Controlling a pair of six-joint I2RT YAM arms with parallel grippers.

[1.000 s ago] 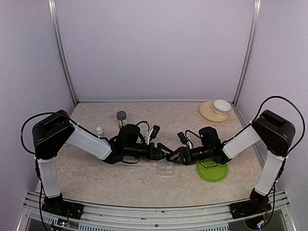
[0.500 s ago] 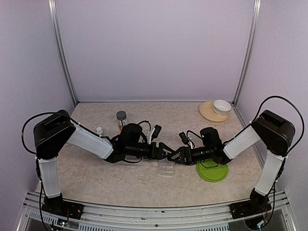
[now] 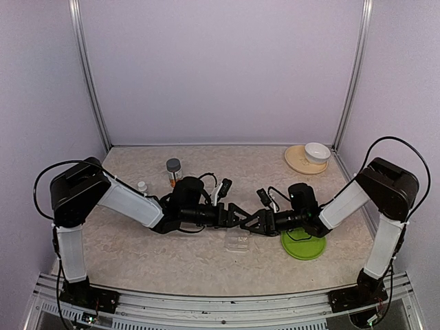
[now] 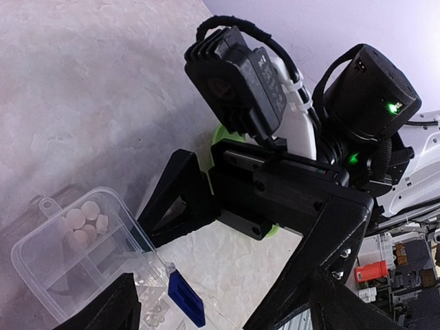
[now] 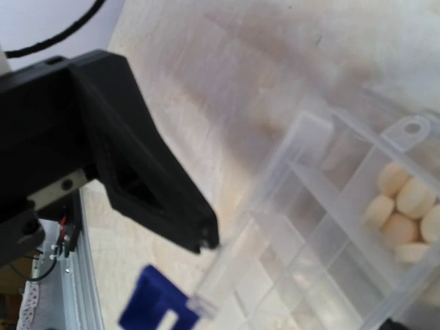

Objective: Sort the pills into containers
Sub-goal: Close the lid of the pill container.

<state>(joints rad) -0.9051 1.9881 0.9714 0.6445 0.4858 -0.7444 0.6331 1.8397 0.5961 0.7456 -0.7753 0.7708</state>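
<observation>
The clear pill box [image 3: 237,240] lies between the two arms with its lid open. Several white round pills [image 4: 84,221] fill one end compartment [image 5: 402,206]; the other containers [image 5: 323,275] look bare. A blue latch [image 4: 185,297] hangs on the lid's edge [image 5: 155,309]. My left gripper [image 3: 238,217] hovers open just above the box, its fingers [image 4: 113,306] wide apart either side of the latch. My right gripper [image 3: 253,222] faces it tip to tip, open, one finger [image 4: 173,199] beside the box. Neither holds anything.
A green plate [image 3: 303,246] lies under the right wrist. A white bowl [image 3: 316,151] sits on a beige dish [image 3: 297,159] at the back right. A grey-capped bottle [image 3: 173,170] and a small white bottle [image 3: 141,185] stand left of centre. A metal rail [image 3: 220,302] runs along the near edge.
Both wrists have barely moved, still tip to tip over the box. The box has stayed put and both grippers stay open.
</observation>
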